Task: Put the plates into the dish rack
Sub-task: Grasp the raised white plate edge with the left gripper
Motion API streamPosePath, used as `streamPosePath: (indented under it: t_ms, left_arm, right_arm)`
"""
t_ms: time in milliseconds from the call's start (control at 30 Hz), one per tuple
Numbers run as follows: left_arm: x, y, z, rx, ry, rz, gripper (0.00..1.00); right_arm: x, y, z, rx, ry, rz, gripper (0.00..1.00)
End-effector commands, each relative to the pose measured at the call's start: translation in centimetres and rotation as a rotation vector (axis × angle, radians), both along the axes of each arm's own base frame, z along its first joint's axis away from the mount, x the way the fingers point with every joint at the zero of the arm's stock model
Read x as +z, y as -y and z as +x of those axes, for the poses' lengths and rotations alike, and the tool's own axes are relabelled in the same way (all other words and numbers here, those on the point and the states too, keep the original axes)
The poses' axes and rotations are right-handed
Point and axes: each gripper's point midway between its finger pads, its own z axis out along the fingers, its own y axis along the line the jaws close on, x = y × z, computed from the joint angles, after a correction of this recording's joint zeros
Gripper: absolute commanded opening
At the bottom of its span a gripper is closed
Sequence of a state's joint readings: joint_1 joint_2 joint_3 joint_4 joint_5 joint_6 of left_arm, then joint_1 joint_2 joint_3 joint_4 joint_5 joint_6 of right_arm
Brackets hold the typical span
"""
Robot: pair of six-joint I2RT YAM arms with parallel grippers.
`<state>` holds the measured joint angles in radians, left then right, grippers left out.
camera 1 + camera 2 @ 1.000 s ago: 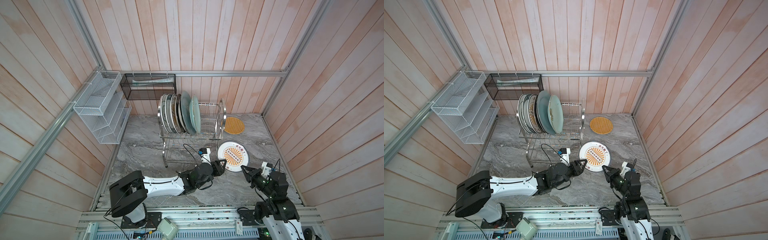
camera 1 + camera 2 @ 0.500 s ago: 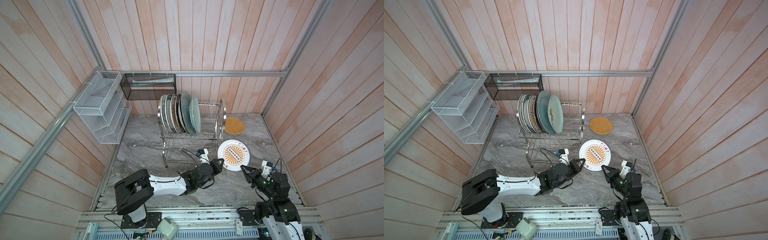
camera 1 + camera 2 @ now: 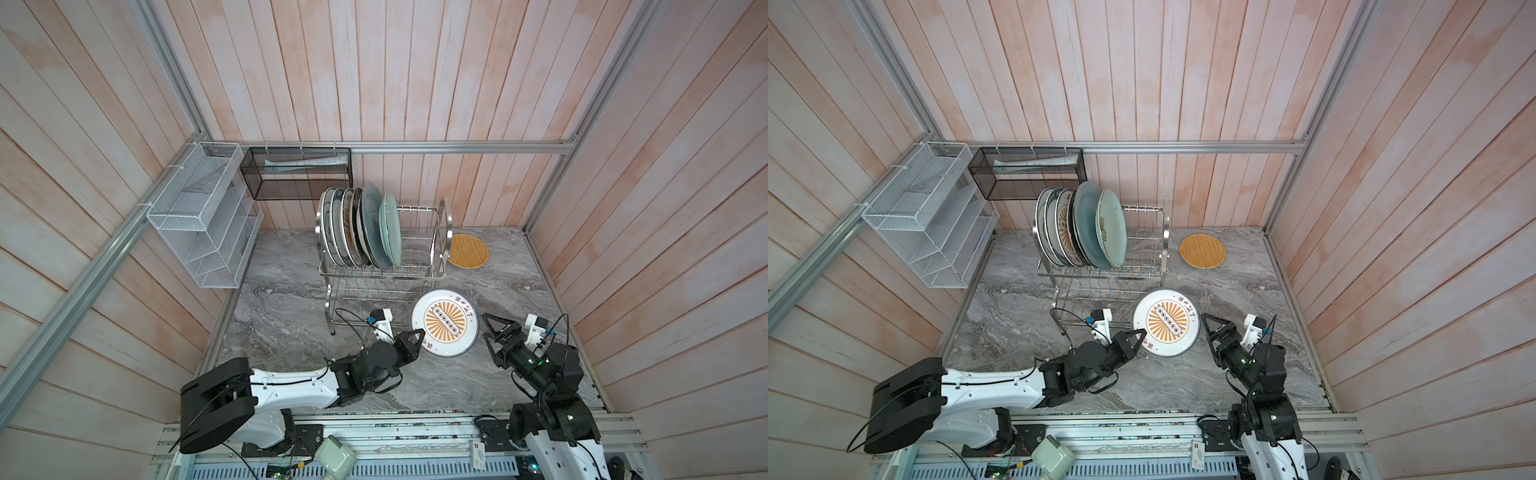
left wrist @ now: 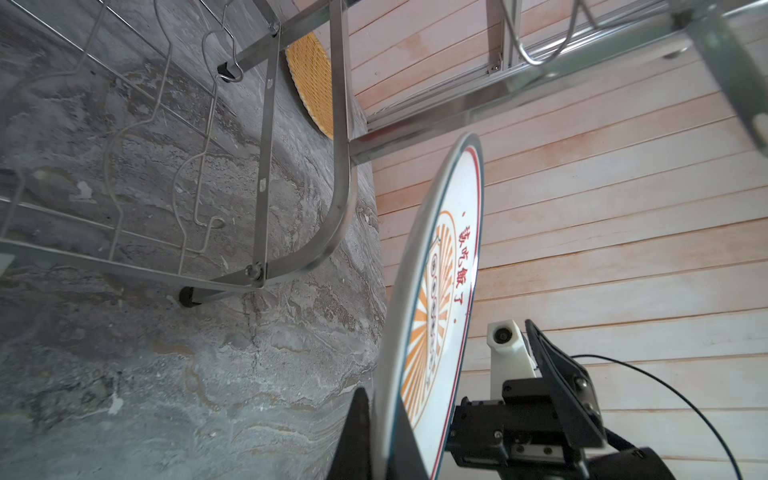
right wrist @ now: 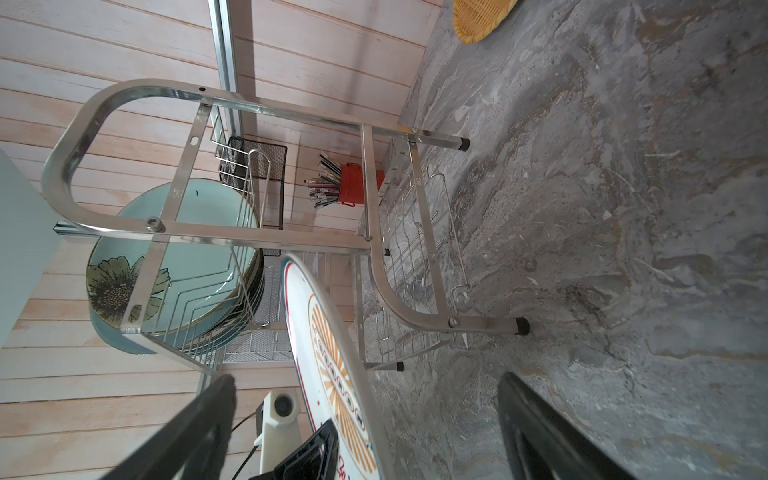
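Note:
A white plate with an orange sunburst (image 3: 444,323) (image 3: 1165,324) is held tilted above the marble table, in front of the dish rack (image 3: 415,270) (image 3: 1142,270). My left gripper (image 3: 419,334) (image 3: 1140,334) (image 4: 382,432) is shut on its near left rim. The right gripper (image 3: 485,328) (image 3: 1205,328) (image 5: 365,395) stands wide open just off the plate's right edge, holding nothing. Several plates (image 3: 365,228) (image 3: 1088,224) stand upright in the left half of the rack's upper tier. An orange lattice plate (image 3: 467,251) (image 3: 1202,251) lies flat behind the rack's right end.
A white mesh organiser (image 3: 203,216) hangs on the left wall and a black mesh basket (image 3: 299,174) on the back wall. A red holder with chopsticks (image 5: 349,183) stands behind the rack. The rack's right upper slots and lower tier (image 4: 124,174) hold nothing.
The left gripper has shut on the sunburst plate's rim. The right gripper has opened and let go of it. The plate has shifted slightly left with the left gripper.

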<state>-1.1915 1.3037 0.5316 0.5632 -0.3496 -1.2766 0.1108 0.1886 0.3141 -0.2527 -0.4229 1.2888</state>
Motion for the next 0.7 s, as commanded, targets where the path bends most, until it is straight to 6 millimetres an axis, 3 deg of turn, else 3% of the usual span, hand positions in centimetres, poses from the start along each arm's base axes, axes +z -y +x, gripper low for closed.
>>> streamPosePath:
  t_ms: [0,133,233,400,533,667]
  left_arm:
    - [0.7,-1.8,-0.6,0.003,0.042,0.009,0.0]
    - [0.8,-4.0,-1.8,-0.023,0.076,0.037,0.0]
    - [2.0,-4.6,-2.8,-0.081,0.13,0.071,0.0]
    - [3.8,-5.4,-4.4,-0.165,0.198,0.106,0.0]
    - [6.7,-6.2,-5.4,-0.211,0.283,0.099,0.0]
    - [11.3,-6.3,-6.7,-0.271,0.4,0.062,0.0]
  right_arm:
    - [1.4,0.1,1.3,-0.007,0.092,-0.051,0.98]
    - [2.5,-0.6,2.1,0.035,0.16,-0.089,0.98]
    - [3.8,-1.4,2.1,0.091,0.267,-0.119,0.98]
    - [4.5,-1.1,2.4,0.073,0.395,-0.221,0.98]
    - [5.9,-1.7,2.0,0.1,0.521,-0.244,0.98]
    - [5.9,-2.3,1.4,0.145,0.579,-0.283,0.98]
